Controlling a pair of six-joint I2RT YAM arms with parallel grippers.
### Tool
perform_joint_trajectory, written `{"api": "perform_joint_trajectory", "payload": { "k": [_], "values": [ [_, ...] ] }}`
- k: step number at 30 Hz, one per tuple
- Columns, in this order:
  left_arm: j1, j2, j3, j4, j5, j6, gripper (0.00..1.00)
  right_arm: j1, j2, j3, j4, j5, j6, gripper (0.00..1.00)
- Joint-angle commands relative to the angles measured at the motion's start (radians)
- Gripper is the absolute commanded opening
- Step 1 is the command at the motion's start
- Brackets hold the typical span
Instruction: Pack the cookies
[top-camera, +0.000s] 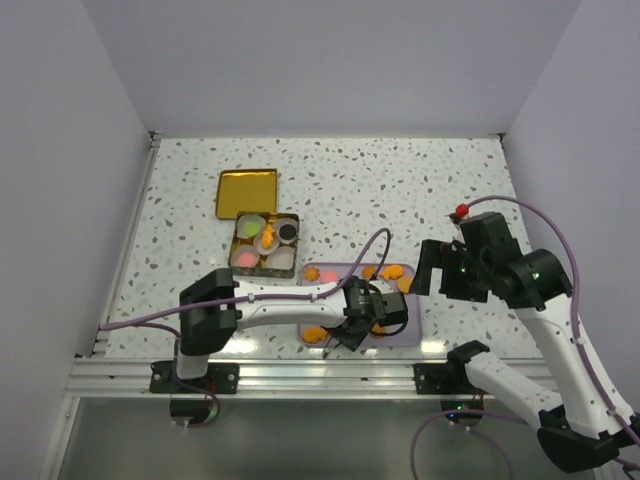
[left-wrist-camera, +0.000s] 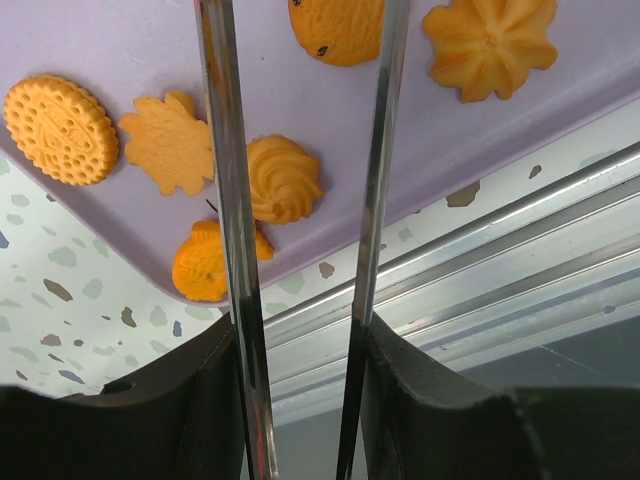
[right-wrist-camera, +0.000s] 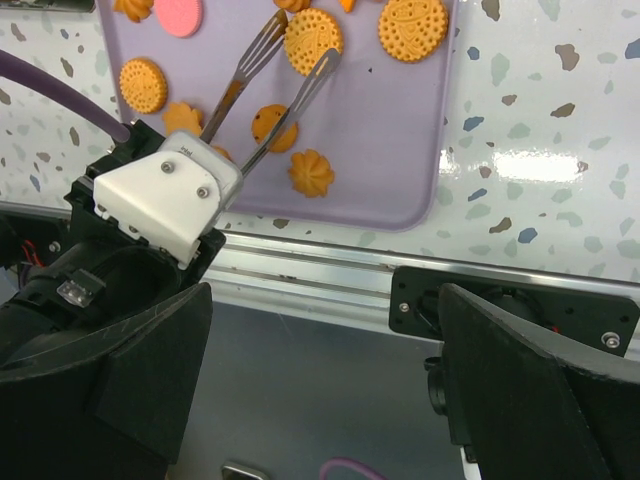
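At six o'clock on the worktop (top-camera: 450, 180), most cookies (right-wrist-camera: 311, 171) lie on our purple tray (right-wrist-camera: 400, 150); few fill the tin (top-camera: 266, 243) at eleven. Our left gripper (top-camera: 345, 335) half-spreads tongs (right-wrist-camera: 270, 80) over them, pinching none; right gripper (top-camera: 440, 275) gapes empty.

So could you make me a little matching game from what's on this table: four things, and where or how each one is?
Things: 1 gold lid; 2 paper cups; 3 tongs; 4 right gripper.
Descriptions: A inside the tin; B open, right of the purple tray; C over the tray's cookies; D flat on the table, beyond the tin.
Pairs: 1-D, 2-A, 3-C, 4-B.
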Motion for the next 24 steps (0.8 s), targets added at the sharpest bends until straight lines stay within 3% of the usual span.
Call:
{"api": "perform_joint_trajectory", "payload": {
  "k": [1, 13, 17, 24],
  "values": [
    [-0.006, 0.010, 0.040, -0.013, -0.005, 0.004, 0.45, 0.005, 0.005, 0.022, -0.086, 0.022, -0.017, 0.99],
    [0.003, -0.049, 0.058, -0.082, -0.060, -0.020, 0.42, 0.005, 0.008, 0.033, -0.083, 0.021, -0.022, 0.99],
    [0.040, -0.148, 0.041, -0.126, -0.088, -0.049, 0.42, 0.005, 0.005, 0.017, -0.065, 0.007, -0.019, 0.99],
    [0.160, -0.375, -0.136, -0.122, -0.094, -0.080, 0.42, 0.006, 0.019, -0.012, -0.034, -0.038, -0.017, 0.99]
  ]
}}
